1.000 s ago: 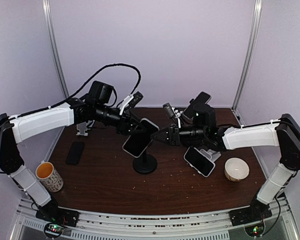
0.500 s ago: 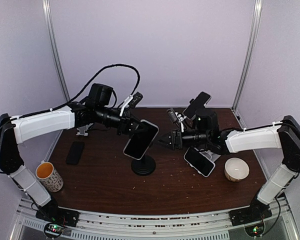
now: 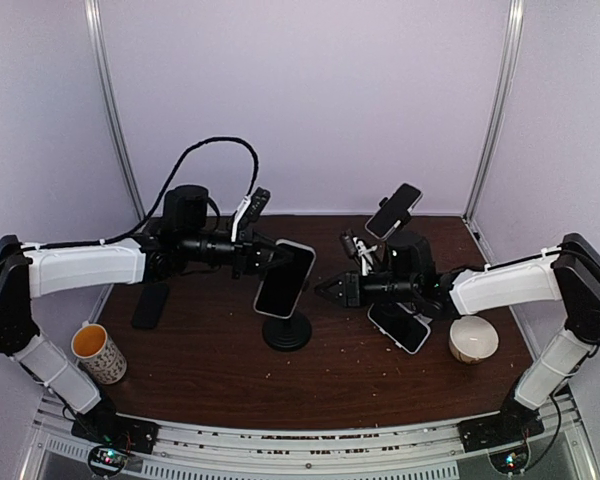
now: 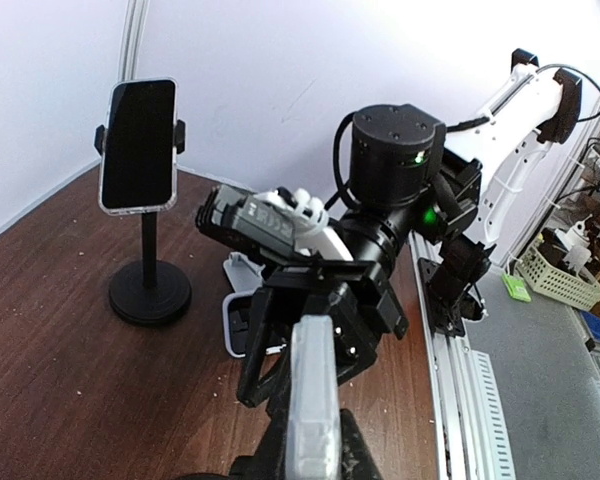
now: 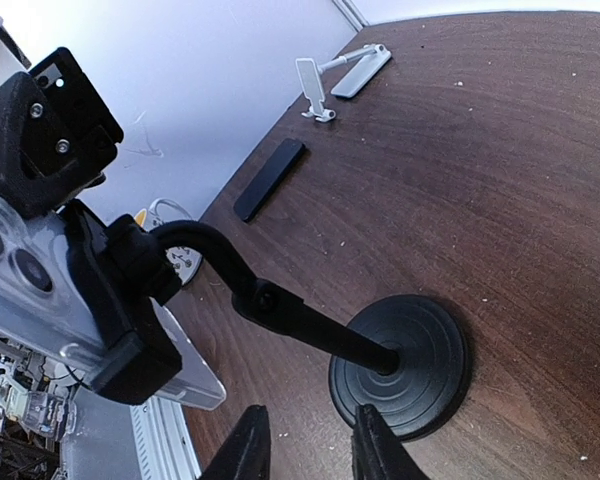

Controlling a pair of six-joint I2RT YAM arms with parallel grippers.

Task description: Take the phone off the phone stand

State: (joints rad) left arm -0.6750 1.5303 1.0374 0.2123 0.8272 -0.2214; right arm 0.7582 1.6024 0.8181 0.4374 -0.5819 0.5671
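Note:
The phone point(image 3: 284, 280) has a dark screen and a clear case. It sits in the clamp of a black stand whose round base point(image 3: 287, 332) rests mid-table. My left gripper point(image 3: 268, 258) is shut on the phone's upper edge. In the left wrist view the phone's edge point(image 4: 313, 370) stands between my left gripper's point(image 4: 313, 432) jaws. My right gripper point(image 3: 326, 290) is open and empty, a little to the right of the phone. In the right wrist view my right gripper point(image 5: 308, 418) hovers just in front of the stand base point(image 5: 400, 365). The clamp grips the phone point(image 5: 40, 295) at far left.
A second phone on a black stand point(image 3: 394, 211) is at the back right. Another phone point(image 3: 398, 323) lies under my right arm. A white bowl point(image 3: 473, 338) is at right, a patterned cup point(image 3: 98, 352) at front left, a flat black phone point(image 3: 151, 305) at left.
My left gripper has turned the phone more upright on the stand. My right gripper has pulled away from the phone to the right.

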